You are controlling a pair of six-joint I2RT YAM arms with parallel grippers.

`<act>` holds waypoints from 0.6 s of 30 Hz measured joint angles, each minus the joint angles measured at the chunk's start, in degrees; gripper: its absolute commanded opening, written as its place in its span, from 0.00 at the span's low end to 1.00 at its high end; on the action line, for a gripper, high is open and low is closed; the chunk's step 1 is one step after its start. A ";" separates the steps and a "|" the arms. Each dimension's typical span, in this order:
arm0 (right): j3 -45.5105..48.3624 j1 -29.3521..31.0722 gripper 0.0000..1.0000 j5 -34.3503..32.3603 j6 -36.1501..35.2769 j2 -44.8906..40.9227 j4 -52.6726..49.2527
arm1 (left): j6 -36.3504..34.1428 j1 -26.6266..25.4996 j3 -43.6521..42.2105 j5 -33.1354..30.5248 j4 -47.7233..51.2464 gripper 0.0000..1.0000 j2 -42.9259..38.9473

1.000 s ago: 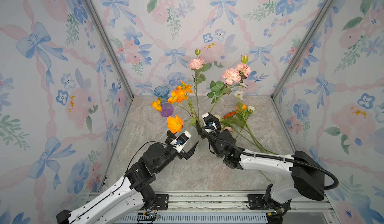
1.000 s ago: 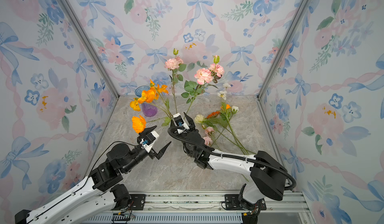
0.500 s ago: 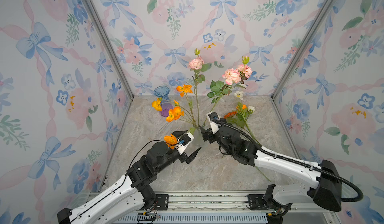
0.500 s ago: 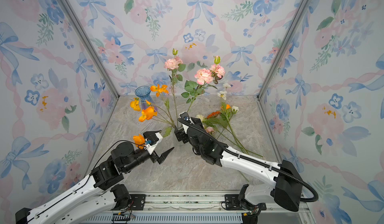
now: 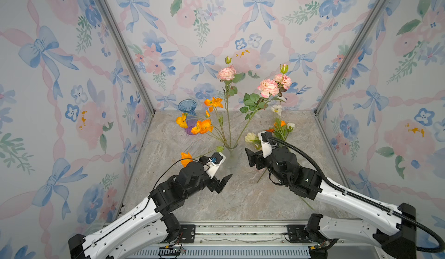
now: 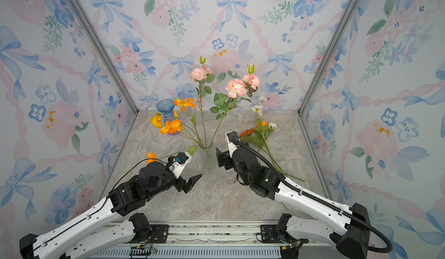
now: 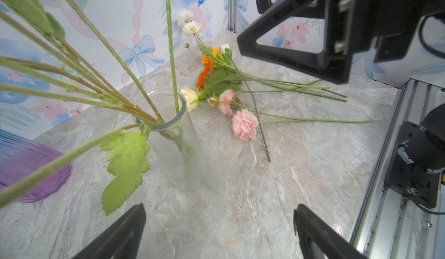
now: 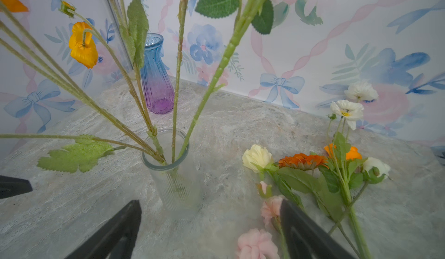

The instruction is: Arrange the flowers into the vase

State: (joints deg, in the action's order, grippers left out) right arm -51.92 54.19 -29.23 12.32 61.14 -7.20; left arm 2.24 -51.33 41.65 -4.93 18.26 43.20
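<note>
Left gripper [image 5: 223, 182] hangs well above the grey marbled tabletop [image 5: 240, 197] in both top views, its black fingers spread wide and holding nothing, near the clear ribbed glass vase [image 5: 231, 158]. The right gripper [image 5: 251, 158], just as wide and empty, sits just beside that vase on its other side. Orange poppy stems [image 5: 202, 126] and tall pink ruffled stems [image 5: 268, 88] stand in the vase and fan outward, while a loose bunch of flowers [image 5: 280, 129] lies on the tabletop behind the right gripper. A blue-to-purple ribbed glass vase [image 5: 188, 115] stands near the back left corner. From the left wrist, the clear vase [image 7: 178, 149] is upright ahead of the parted fingers [image 7: 115, 236], apart from them, and pink, cream, orange and white blooms [image 7: 224, 84] lie beyond it. From the right wrist, the clear vase [image 8: 175, 188] stands just ahead of the open fingers [image 8: 305, 233], untouched, with a pale pink bloom [image 8: 271, 208] lying right beside one finger.
</note>
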 measured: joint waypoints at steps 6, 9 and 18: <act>4.76 -7.10 0.89 -0.70 7.58 -4.81 -7.15 | -0.44 -4.92 7.04 2.91 -1.16 0.98 7.65; 6.01 -13.35 0.85 0.55 11.23 -5.60 -11.96 | -1.84 -8.66 10.36 2.54 -2.69 0.98 13.64; 12.55 -36.79 0.66 17.81 19.85 -5.03 -12.63 | -9.42 -12.41 23.78 -0.24 -4.04 0.98 30.21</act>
State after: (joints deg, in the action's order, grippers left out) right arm -39.38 17.41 -11.42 32.16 56.12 -19.84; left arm -7.18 -63.75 65.43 -5.17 14.22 73.41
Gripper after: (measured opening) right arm 0.661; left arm 0.979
